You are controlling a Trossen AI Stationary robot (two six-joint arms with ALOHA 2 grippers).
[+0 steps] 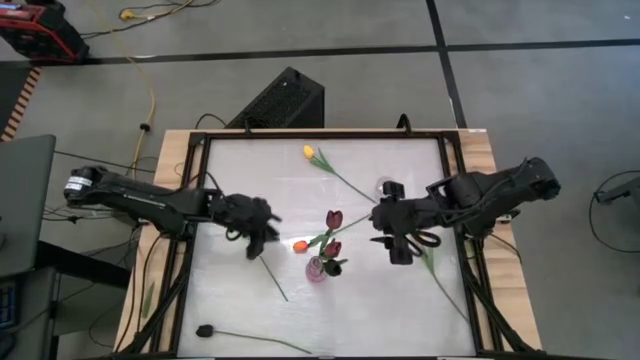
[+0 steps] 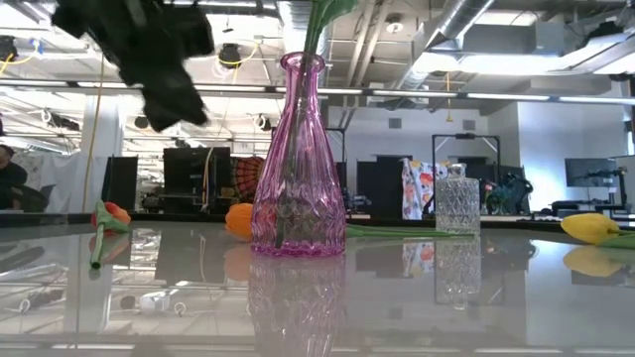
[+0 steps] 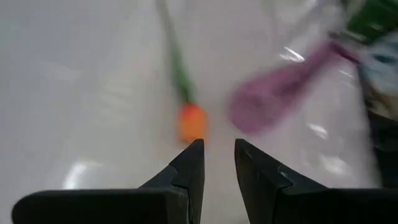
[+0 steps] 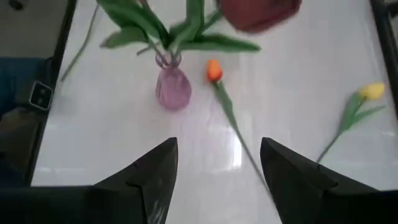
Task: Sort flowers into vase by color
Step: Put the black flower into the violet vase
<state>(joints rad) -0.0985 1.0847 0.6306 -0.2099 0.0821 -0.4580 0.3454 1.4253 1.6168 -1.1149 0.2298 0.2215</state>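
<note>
White tabletop carrying a pink vase at frame center.
Left end effector hovering nearly closed beside the orange tulip; right end effector hanging wide apart, center-right.

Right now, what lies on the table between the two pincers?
In the high view, between the left pincer and the right pincer: the orange tulip, the pink vase and its maroon tulips.

Centre crowded: pink vase with maroon tulips, orange tulip lying just beside it, clear vase near right gripper. Left gripper sits close to the orange head. Yellow tulip lies across the far side. Near side of table mostly open, bar two loose stems
</note>
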